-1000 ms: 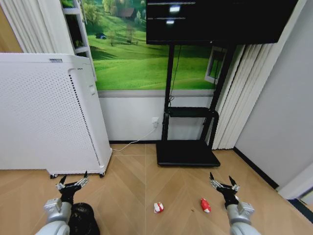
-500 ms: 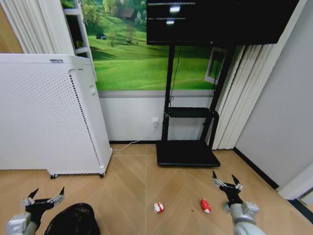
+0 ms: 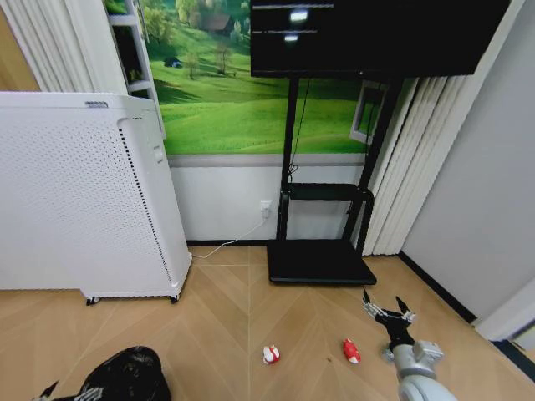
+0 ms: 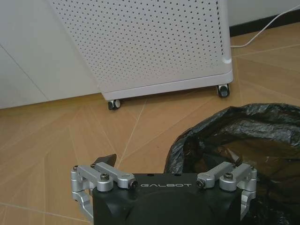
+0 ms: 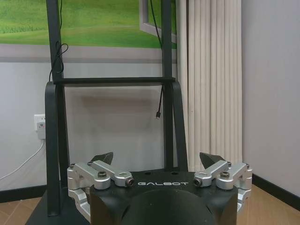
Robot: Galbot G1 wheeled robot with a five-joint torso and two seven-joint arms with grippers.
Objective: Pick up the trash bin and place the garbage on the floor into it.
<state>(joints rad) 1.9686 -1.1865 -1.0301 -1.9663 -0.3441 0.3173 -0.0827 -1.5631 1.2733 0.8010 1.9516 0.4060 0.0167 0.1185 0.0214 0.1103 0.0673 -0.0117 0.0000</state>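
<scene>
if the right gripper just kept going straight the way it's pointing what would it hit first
Probably the black TV stand. In the right wrist view the open right gripper points at its uprights and crossbar, with its dark base plate low ahead and the white wall behind. Nothing shows nearer, though depth is hard to judge.

left gripper [image 3: 71, 391]: low at the head view's lower-left edge, jaws spread wide | right gripper [image 3: 386, 312]: raised at lower right, pointing forward, jaws spread wide, holding nothing

"GALBOT" stands in pale letters on the black body of the left gripper [image 4: 164, 174] and likewise on the right gripper [image 5: 158, 168].
</scene>
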